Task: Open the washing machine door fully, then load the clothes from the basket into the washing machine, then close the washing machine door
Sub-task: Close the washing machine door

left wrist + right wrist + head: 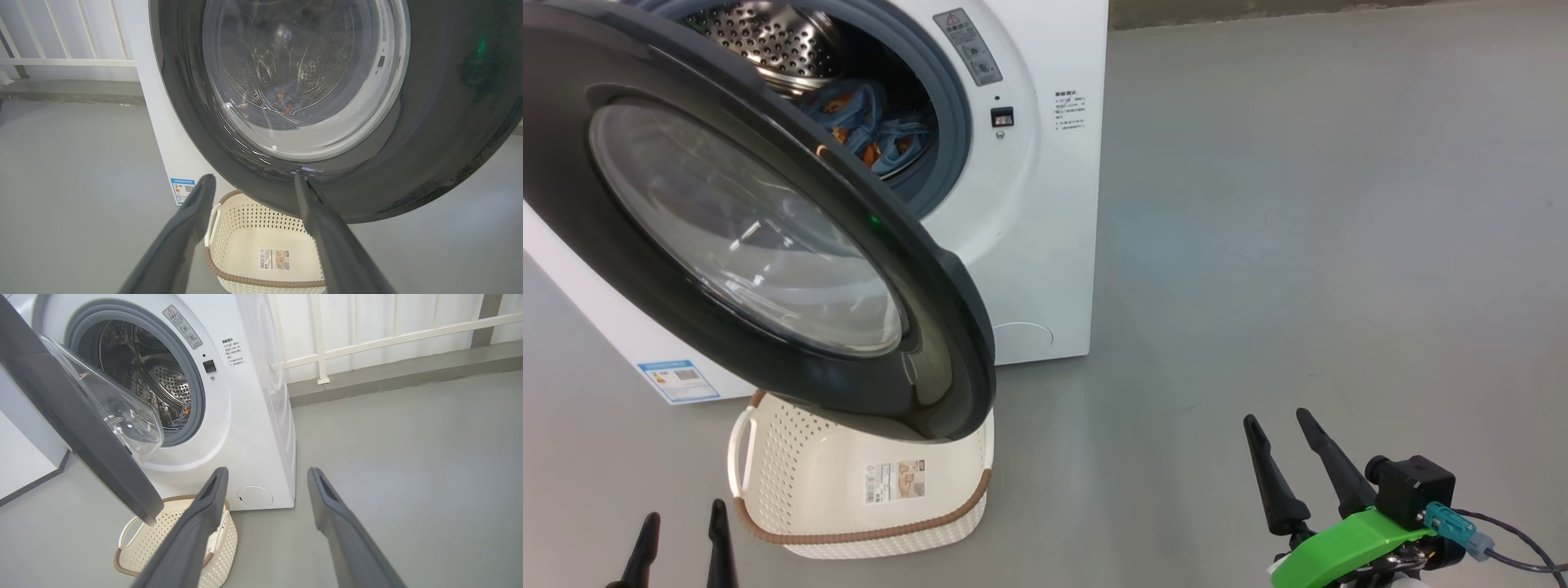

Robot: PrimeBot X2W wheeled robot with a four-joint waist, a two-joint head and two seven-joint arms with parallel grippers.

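Containers first. The washing machine drum holds the clothes: one blue bundle with orange print, low in the drum just behind the grey gasket. It also shows faintly through the door glass in the left wrist view. The basket is on the floor in front of the machine and has just a label sticker on its base, no fabric.

Counts: 1 machine, 1 door, 1 basket, 1 bundle, 2 grippers.

The washing machine door is partway open. It's swung out toward the camera, and its lower edge overhangs the far part of the basket (door-to-rim contact: cannot tell, looks apart in the right wrist view).

The left gripper is released, fingers spread, nothing between them. It sits low left, near the basket's left side. In its wrist view the tips point at the door's lower black rim.

The right gripper is also released and empty, well apart from machine and basket, aimed at the machine's lower right corner near the round flap.

Room: a wide stretch of grey floor lies right of the machine. On the left it's tighter, with the door's swing over the basket. A white railing runs behind.
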